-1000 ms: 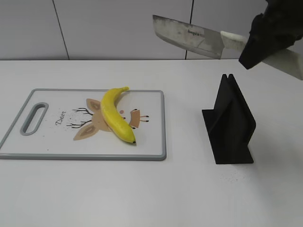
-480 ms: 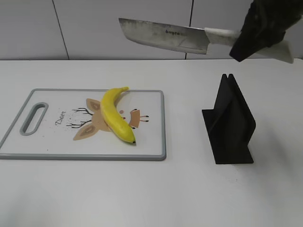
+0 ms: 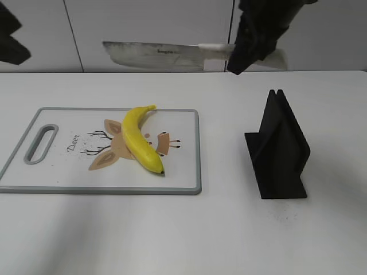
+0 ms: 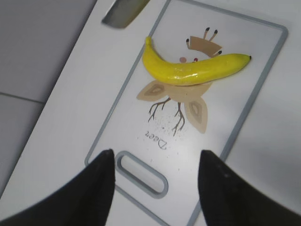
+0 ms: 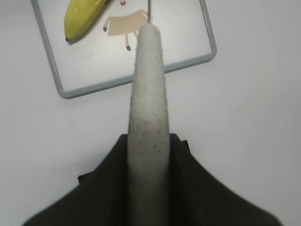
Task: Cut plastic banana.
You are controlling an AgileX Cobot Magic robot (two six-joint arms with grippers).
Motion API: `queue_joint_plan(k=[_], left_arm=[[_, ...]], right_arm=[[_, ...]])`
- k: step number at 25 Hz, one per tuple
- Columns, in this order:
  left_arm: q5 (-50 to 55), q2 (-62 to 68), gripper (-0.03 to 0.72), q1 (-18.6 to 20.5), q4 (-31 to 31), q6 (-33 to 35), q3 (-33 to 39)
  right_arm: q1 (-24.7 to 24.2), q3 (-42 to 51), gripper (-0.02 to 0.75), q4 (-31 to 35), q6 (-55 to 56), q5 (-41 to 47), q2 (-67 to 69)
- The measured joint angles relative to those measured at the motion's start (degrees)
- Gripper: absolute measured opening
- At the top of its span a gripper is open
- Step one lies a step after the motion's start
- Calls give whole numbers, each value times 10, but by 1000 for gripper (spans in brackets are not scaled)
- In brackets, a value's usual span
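My right gripper [image 3: 243, 54] clamps the knife [image 3: 157, 55]; the glossy, stiff plastic banana [image 3: 139, 139] looks slippery, so my spread-open left gripper [image 4: 155, 181] should steady its stem end.

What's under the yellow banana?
The plastic banana lies on a white cutting board with a grey rim. A brown deer drawing peeks out on both sides of it; the middle of the drawing is hidden under the banana.

Glossy yellow plastic banana [image 3: 140, 139], dull metal cleaver blade [image 3: 152, 55], speckled matt handle [image 5: 148, 117]

White table [image 3: 172, 240] w/ grey panelled wall [image 3: 143, 23] behind
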Motion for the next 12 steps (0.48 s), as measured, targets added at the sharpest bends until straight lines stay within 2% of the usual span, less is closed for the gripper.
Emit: queue_joint_plan(k=[5, 12], left_arm=[[-7, 92, 486, -1, -9, 58, -55], [-31, 160, 518, -7, -31, 125, -74]], right_arm=[[19, -43, 181, 2, -38, 0, 60], [21, -68, 181, 7, -104, 1, 103]])
